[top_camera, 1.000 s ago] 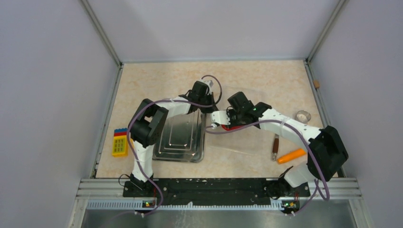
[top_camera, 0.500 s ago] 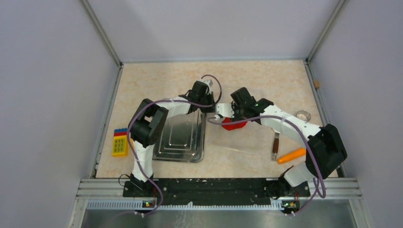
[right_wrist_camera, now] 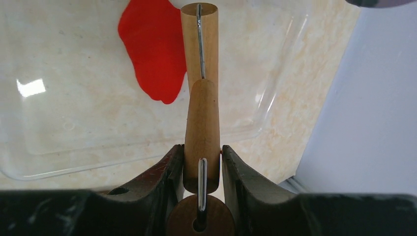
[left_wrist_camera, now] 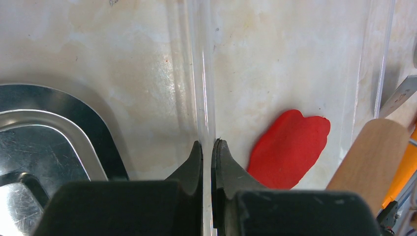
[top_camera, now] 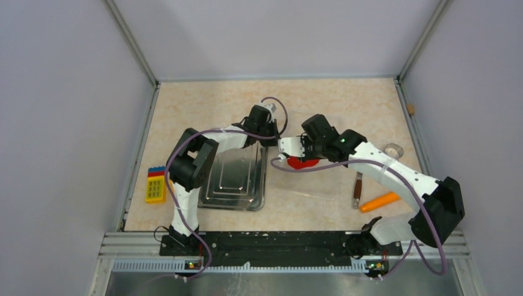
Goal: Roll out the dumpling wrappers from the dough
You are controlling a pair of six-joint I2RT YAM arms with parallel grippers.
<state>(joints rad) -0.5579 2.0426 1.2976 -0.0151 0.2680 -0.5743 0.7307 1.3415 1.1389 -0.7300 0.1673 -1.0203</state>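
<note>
dough (right_wrist_camera: 152, 49) on clear tray (right_wrist_camera: 88, 128) | right hand (right_wrist_camera: 201, 150) grips roller (right_wrist_camera: 199, 44) | left hand (left_wrist_camera: 206, 146) pinches tray | carrot (top_camera: 378, 202) nearby

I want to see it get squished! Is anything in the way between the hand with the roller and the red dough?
Nothing visible is. The right gripper holds the wooden roller, whose far end is at the edge of the dough in the clear tray. The left gripper only pinches the tray's rim.

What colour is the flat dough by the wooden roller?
Bright red. The dough shows best in the right wrist view, on the clear tray.
</note>
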